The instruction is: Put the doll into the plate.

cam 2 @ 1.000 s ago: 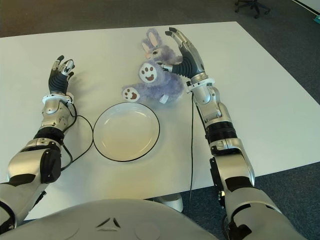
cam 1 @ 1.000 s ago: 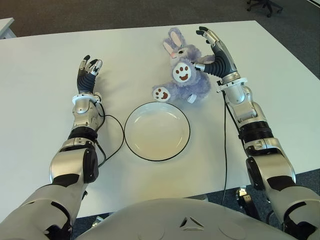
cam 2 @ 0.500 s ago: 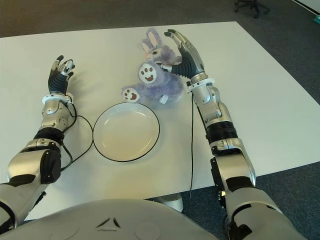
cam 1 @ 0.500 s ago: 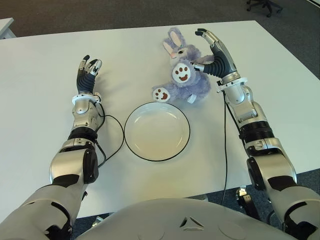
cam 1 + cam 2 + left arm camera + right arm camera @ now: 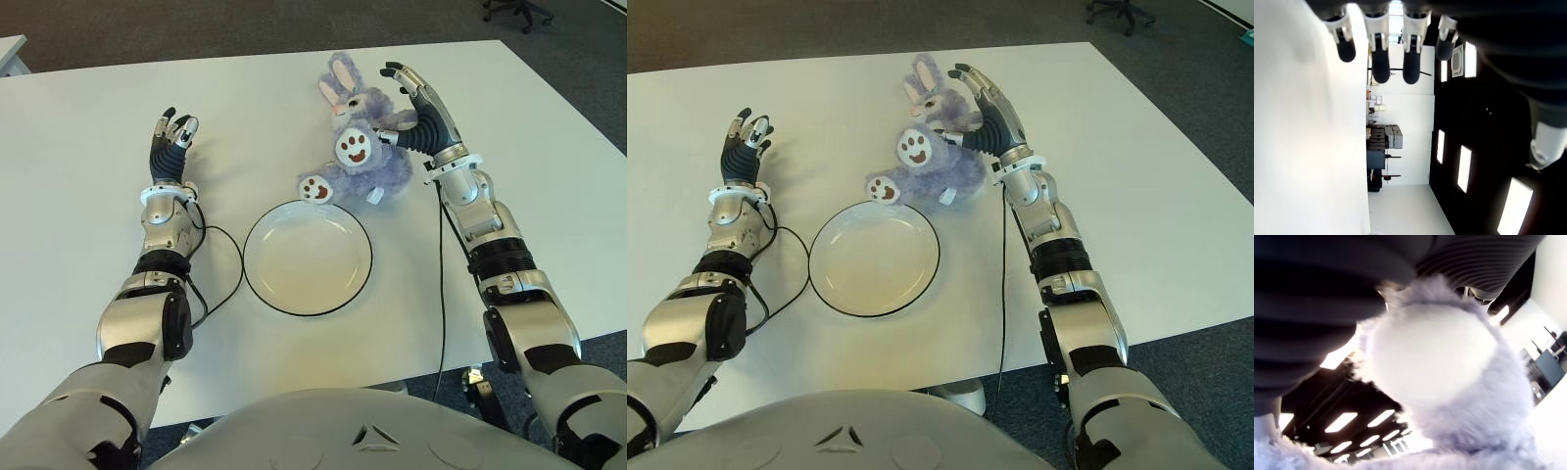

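Note:
A lilac plush bunny doll (image 5: 364, 162) with white paw pads lies on its back on the white table (image 5: 78, 215), just beyond the plate. The white plate (image 5: 252, 284), rimmed in black, sits in front of my chest with nothing in it. My right hand (image 5: 404, 98) is at the doll's right side, fingers raised beside its head and thumb pressed into its body. The right wrist view is filled by the doll's fur (image 5: 1435, 357) against the palm. My left hand (image 5: 172, 135) shows left of the plate, fingers straight and holding nothing.
A thin black cable (image 5: 231, 257) loops from my left forearm to the plate's left edge. Another cable (image 5: 439, 284) hangs along my right arm. An office chair base (image 5: 516, 12) stands on the dark floor past the table's far right corner.
My right hand's fingers have stayed raised beside the doll's head. The doll has tipped slightly toward the left, its raised paw shifting with it. The left hand has not moved.

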`<state>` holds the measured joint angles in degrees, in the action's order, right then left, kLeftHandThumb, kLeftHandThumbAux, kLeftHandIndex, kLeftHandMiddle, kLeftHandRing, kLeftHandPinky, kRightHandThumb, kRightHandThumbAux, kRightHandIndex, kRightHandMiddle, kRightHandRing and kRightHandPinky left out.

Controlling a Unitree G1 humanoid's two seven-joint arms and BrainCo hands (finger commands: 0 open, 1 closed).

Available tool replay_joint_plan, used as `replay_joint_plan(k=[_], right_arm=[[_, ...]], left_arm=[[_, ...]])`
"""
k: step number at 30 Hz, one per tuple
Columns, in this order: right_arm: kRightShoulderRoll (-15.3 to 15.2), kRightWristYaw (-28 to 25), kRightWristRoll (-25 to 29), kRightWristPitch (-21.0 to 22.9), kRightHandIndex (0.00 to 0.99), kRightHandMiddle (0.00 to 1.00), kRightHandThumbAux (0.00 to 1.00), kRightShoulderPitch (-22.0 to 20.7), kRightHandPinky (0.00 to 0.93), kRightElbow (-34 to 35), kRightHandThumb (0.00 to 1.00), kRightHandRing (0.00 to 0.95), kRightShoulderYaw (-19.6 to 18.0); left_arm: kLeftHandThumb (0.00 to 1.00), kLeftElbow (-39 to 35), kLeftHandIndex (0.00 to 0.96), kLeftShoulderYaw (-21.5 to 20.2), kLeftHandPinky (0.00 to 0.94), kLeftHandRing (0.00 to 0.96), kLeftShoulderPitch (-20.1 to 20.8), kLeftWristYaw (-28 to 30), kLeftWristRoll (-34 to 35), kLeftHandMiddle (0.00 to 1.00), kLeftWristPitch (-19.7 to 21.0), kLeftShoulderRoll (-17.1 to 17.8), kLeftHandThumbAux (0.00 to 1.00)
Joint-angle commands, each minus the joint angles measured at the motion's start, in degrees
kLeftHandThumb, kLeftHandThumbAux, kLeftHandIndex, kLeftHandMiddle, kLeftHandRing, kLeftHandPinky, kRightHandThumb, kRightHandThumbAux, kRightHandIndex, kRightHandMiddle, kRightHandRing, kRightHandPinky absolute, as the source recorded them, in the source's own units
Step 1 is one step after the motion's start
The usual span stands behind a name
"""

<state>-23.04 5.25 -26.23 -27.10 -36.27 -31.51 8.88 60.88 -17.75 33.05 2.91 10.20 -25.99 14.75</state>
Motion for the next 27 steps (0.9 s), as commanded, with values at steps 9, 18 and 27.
replay_joint_plan(k=[9,18,27], right_arm=[[0.3,-1.7,2.4,-0.8,0.119,0.061,0.54,1.0,0.069,-2.4,0.163,0.04,0.1],[0.1,-0.8,1.7,-1.0,0.116,0.062,0.563,0.5,0.074,-3.7,0.116,0.043,0.1],[-0.1,1.1,1.3,-1.7,0.119,0.084,0.553,-0.1,0.103,-4.6,0.029,0.071,-0.1]], left_arm=[[0.0,3.2,0.081,-0.4,0.057,0.14,-4.7,0.9,0.5,0.161,2.7,-1.3,0.487],[0.0,3.4,0.09,-0.7,0.089,0.165,-4.6,0.8,0.7,0.181,2.9,-1.1,0.493],[0.0,3.3,0.083,-0.9,0.087,0.167,-4.5,0.9,0.6,0.182,3.1,-1.1,0.492]])
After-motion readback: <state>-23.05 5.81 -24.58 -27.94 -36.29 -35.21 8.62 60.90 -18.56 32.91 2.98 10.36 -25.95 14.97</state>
